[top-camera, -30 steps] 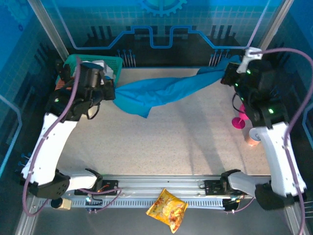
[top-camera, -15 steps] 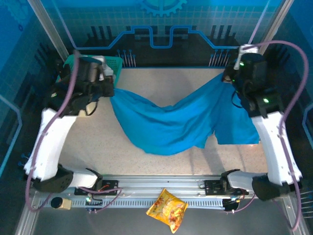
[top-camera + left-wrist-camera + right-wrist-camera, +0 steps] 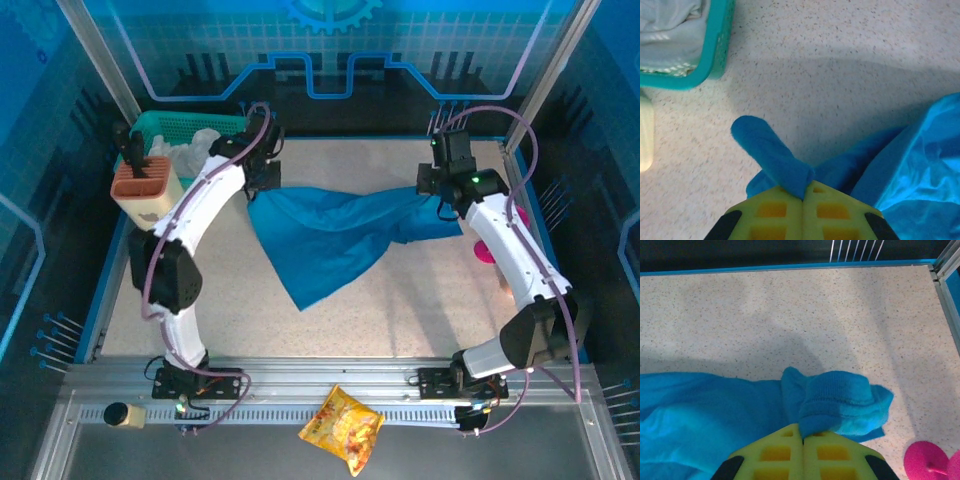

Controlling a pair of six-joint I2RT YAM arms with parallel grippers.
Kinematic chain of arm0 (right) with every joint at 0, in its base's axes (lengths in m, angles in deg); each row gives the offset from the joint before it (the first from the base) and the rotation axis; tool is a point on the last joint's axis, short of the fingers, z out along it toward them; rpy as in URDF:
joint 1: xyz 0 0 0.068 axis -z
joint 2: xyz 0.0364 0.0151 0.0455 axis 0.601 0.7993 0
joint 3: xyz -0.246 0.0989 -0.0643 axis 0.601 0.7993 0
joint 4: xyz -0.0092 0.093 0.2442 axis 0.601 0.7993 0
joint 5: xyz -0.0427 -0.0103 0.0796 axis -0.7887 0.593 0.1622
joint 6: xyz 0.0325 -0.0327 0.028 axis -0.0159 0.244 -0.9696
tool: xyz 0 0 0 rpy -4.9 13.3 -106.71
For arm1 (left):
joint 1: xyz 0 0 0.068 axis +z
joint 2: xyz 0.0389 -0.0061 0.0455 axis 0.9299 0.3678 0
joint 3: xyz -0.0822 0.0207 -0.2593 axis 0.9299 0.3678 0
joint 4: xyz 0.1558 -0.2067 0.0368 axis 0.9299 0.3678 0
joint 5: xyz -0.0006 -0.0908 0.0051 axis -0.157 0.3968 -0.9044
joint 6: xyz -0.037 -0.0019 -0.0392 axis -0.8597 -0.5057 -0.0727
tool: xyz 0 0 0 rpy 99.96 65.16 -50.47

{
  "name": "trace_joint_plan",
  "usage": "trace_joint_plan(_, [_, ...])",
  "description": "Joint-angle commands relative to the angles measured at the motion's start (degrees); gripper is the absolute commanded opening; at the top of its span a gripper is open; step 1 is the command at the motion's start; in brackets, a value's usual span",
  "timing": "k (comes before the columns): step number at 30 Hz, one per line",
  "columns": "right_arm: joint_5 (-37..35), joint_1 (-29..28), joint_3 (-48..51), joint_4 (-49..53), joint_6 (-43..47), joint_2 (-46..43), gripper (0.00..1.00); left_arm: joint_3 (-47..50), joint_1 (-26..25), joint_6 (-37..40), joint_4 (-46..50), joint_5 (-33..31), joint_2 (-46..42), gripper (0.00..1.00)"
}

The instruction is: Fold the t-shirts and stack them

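A teal-blue t-shirt (image 3: pixel 335 235) hangs stretched between my two grippers over the far half of the table, its loose middle drooping to a point toward the front. My left gripper (image 3: pixel 262 182) is shut on the shirt's left end; a pinched flap of fabric (image 3: pixel 772 155) sticks out from between the yellow fingers (image 3: pixel 775 210). My right gripper (image 3: pixel 432 190) is shut on the right end, where a ribbed hem (image 3: pixel 840 397) bunches above the fingers (image 3: pixel 832 452).
A teal basket (image 3: pixel 185 128) with pale cloth stands at the far left, an orange-brown holder (image 3: pixel 145 185) in front of it. A pink cup (image 3: pixel 485 250) lies by the right arm. A snack bag (image 3: pixel 342 428) sits off the table's front rail.
Both arms have swung inward and down, carrying the shirt. The fabric spread wide half a second ago and now hangs narrower between the grippers.
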Motion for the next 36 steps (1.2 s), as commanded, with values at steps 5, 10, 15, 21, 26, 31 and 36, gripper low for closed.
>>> trace_joint_plan(5, [1.0, 1.1, 1.3, -4.3, -2.2, 6.4, 0.0, -13.3, 1.5, 0.1, -6.0, 2.0, 18.1, 0.29])
trace_joint_plan(10, [0.0, 1.3, -0.6, -5.2, -2.1, 9.1, 0.0, -18.7, 1.5, -0.6, -8.3, 3.0, 22.3, 0.99])
trace_joint_plan(15, [-0.6, 1.4, -3.4, -5.7, -1.9, 12.5, 0.0, -13.1, -0.2, -1.4, -7.2, 6.7, 12.4, 1.0])
trace_joint_plan(21, [-0.1, 1.6, -6.4, -6.3, -2.1, 15.6, 0.0, 8.1, -6.9, -9.1, 0.4, 13.7, -9.8, 0.94])
trace_joint_plan(26, [0.8, 1.7, -8.3, -6.5, -2.3, 17.5, 0.0, 31.7, -10.5, -19.3, -1.4, 27.0, -19.9, 0.8])
trace_joint_plan(31, [1.8, 1.5, -8.1, -6.6, -2.9, 17.1, 0.0, 46.9, -13.9, -27.6, -10.9, 33.9, -21.3, 0.79])
trace_joint_plan(36, [1.5, 1.1, -5.2, -7.3, -2.8, 14.9, 0.0, 50.8, -16.0, -32.0, -15.0, 32.9, -19.4, 0.84])
